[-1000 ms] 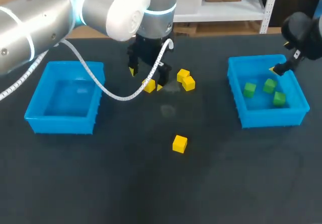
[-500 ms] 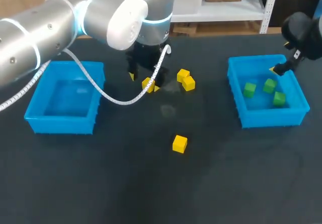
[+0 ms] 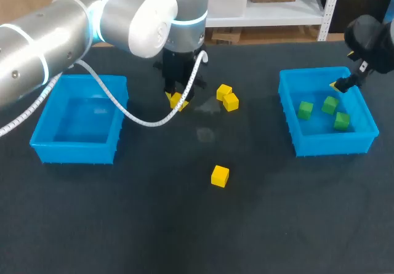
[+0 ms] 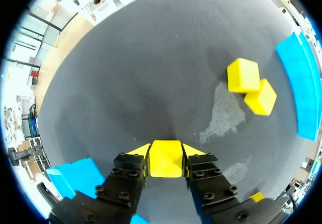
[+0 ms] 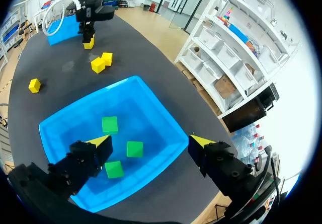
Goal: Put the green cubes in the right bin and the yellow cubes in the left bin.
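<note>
I see my left arm [image 3: 61, 34] as thick silver-grey tubes with a white domed joint cap and glowing pale-blue rings, trailing a white ribbed cable [image 3: 123, 104], my right arm [image 3: 369, 37] black, and my left hand [image 4: 166, 153] and right hand [image 5: 150, 142] as black screw-studded blocks with yellow wedge tips.

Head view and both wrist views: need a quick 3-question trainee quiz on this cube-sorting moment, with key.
1. Multiple choice: what is the left claw doing?
A) hanging open over a bin
B) shut on a yellow cube
C) shut on a green cube

2. True or false: the right bin holds three green cubes.

3. Count: how many yellow cubes lie loose on the table, outside any claw?

Key: 1 B; 2 true; 3 three (two touching, one apart).
</note>
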Robot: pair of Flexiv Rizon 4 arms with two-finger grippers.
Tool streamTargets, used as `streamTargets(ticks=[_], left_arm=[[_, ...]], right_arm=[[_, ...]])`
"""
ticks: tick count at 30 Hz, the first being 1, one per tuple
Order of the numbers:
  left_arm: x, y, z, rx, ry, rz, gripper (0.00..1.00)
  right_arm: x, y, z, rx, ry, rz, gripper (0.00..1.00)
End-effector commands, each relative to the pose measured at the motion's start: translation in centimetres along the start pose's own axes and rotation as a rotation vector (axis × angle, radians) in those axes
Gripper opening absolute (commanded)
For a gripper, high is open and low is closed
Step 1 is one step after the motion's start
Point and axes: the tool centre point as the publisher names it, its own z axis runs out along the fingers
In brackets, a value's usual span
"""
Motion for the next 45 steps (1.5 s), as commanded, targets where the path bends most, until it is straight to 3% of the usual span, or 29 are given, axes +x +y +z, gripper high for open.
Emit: streamTargets(ticks=[1,7,14,20,27,28,29,38,45], left_arm=[[0.6,1.9,-3.4,0.012,-0.051,-0.037,0.00],[2.2,6.8,-8.2,-0.001,-0.141,-0.145,0.00],[6.7,12.2,-10.6,-0.042,-0.157,-0.263,0.00],[11.1,14.9,-9.6,-0.067,-0.114,-0.348,0.00],[14.3,16.0,-6.3,-0.083,-0.029,-0.403,0.00],[14.5,16.0,-5.9,-0.089,-0.018,-0.408,0.20],[14.6,16.0,-5.6,-0.085,-0.008,-0.406,1.00],[12.9,14.7,-6.6,-0.070,-0.005,-0.346,1.00],[9.1,10.7,-8.0,-0.063,-0.016,-0.173,1.00]], right_arm=[[0.0,0.1,0.0,0.003,-0.001,0.000,1.00],[0.0,0.1,0.0,0.003,-0.001,0.000,1.00],[0.0,0.1,0.0,0.003,-0.001,0.000,1.00],[0.0,0.1,0.0,0.003,-0.001,0.000,1.00],[0.0,0.1,0.0,0.003,-0.001,0.000,1.00],[0.0,0.1,0.0,0.003,-0.001,0.000,1.00],[0.0,0.1,0.0,0.003,-0.001,0.000,1.00],[0.0,0.1,0.0,0.003,-0.001,0.000,1.00],[0.0,0.1,0.0,0.003,-0.001,0.000,1.00]])
